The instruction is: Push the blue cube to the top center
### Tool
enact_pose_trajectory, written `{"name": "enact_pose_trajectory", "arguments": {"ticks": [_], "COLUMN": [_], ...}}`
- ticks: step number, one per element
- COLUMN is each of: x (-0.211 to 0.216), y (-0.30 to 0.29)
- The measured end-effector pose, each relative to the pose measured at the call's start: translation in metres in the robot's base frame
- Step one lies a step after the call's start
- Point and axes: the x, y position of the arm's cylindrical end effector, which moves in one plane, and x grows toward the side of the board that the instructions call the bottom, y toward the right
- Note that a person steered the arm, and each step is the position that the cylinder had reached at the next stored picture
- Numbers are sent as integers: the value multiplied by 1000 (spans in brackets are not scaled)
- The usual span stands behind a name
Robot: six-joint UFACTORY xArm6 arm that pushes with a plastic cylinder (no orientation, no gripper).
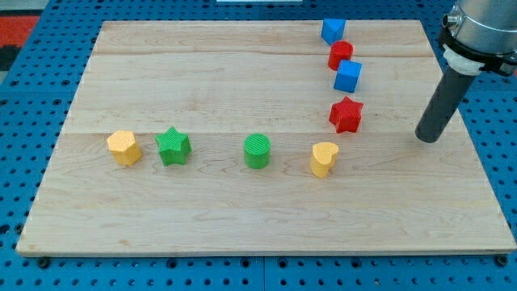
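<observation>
The blue cube (348,76) sits on the wooden board (202,89) at the upper right, between a red cylinder (340,55) just above it and a red star (346,115) below it. A second blue block (333,31), of unclear shape, lies near the board's top edge. My tip (428,138) rests on the board near its right edge, to the right of and below the blue cube, about a hundred pixels from the red star. It touches no block.
A yellow heart (324,158), a green cylinder (258,151), a green star (174,146) and a yellow hexagonal block (123,148) form a row across the board's middle. A blue pegboard (24,121) surrounds the board.
</observation>
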Motion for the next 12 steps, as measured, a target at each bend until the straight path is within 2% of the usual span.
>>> {"name": "enact_pose_trajectory", "arguments": {"ticks": [8,10,11,12], "x": [-14,-46,-94,-112], "y": [-2,-44,-40,-69]}}
